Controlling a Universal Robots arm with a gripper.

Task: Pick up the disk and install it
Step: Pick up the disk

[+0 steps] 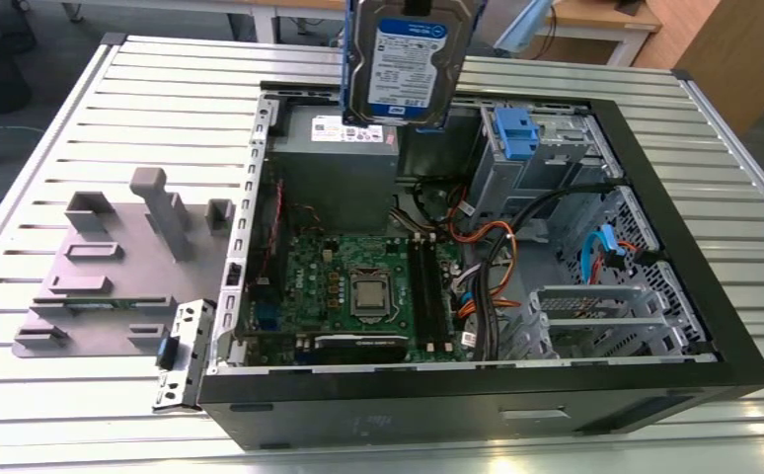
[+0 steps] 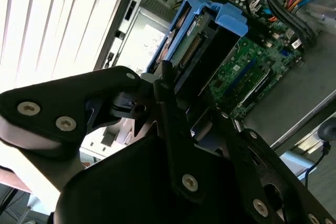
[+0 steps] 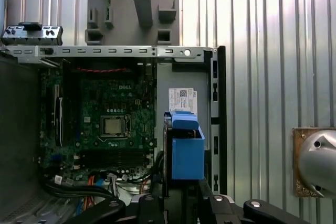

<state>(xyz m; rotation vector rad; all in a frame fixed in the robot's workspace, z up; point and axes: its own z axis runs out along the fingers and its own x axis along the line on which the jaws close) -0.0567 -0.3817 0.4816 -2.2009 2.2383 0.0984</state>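
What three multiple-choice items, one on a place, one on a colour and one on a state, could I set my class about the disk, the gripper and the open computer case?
1. Where is the disk?
A on the table
B in the air above the open case
C seated in a drive bay

2. What colour is the bracket round the disk?
A blue
B red
C yellow

3. What state is the gripper in?
A open and empty
B shut on a cable
C shut on the disk

Key:
1 B, the exterior view shows it up above the case and touching nothing inside.
2 A, blue plastic frames it in both wrist views.
3 C, the second wrist view shows it closed round the disk.
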